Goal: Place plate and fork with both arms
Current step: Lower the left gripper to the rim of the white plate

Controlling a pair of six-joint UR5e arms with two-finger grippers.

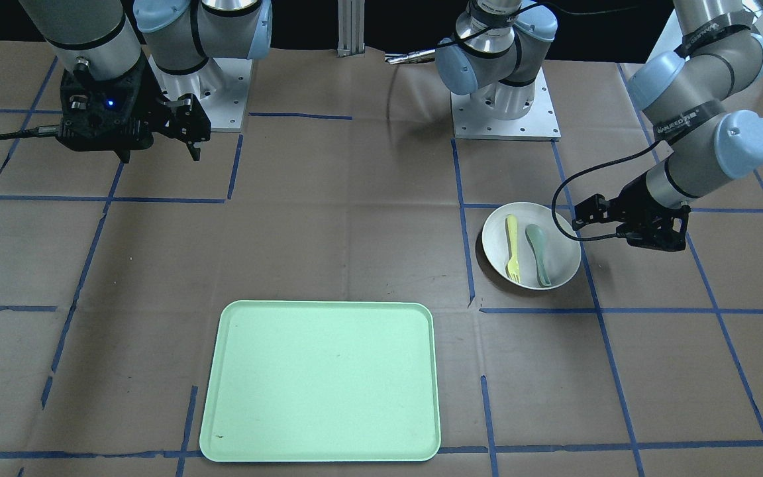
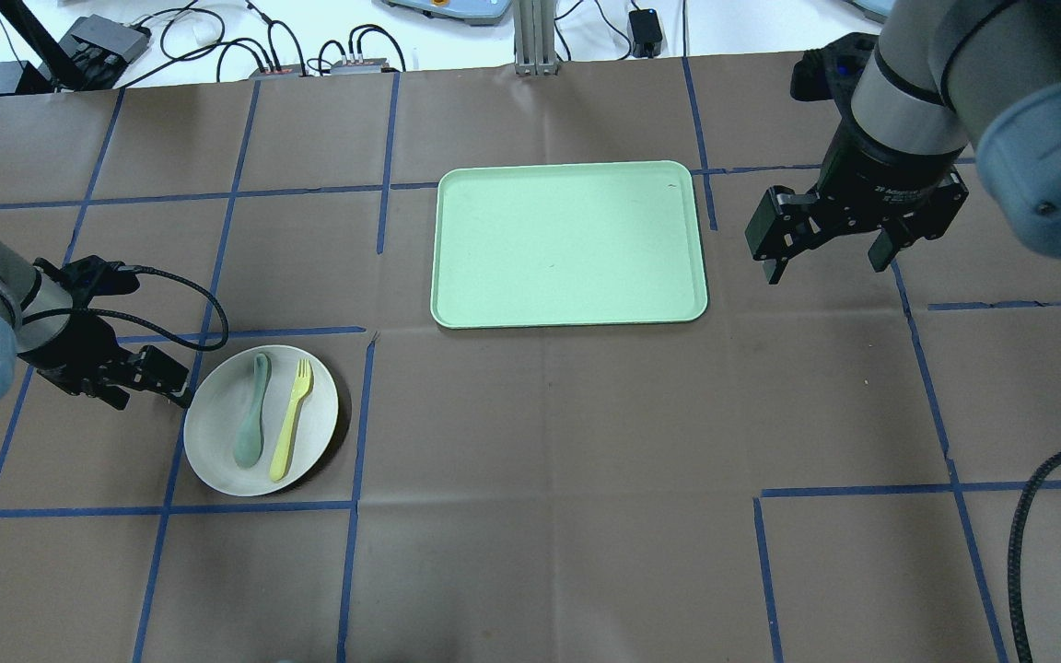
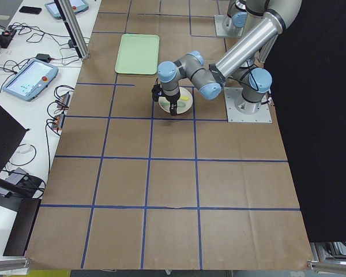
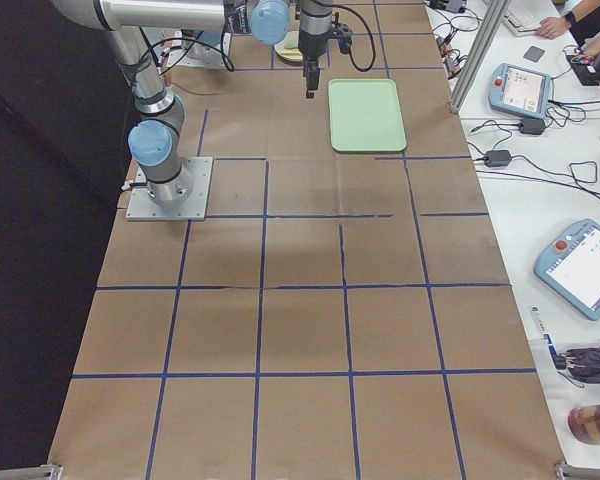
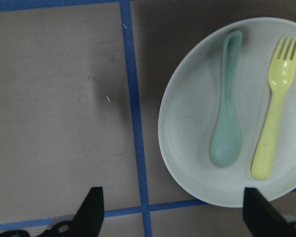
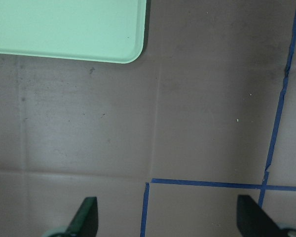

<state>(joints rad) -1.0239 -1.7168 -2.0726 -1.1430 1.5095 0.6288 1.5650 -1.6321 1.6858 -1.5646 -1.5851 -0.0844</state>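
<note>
Brown table (image 2: 540,460), fork (image 2: 292,419) on plate (image 2: 213,435), tines toward far edge, left gripper (image 2: 148,385) and right gripper (image 2: 825,264) spread

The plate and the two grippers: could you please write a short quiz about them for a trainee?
1. True or false: the fork lies on the plate, beside the spoon.
2. The left gripper is: A) open, beside the plate's rim; B) shut on the fork; C) shut on the spoon.
3. Fill in: the right gripper is ____ and holds nothing.
Key: 1 true; 2 A; 3 open.
</note>
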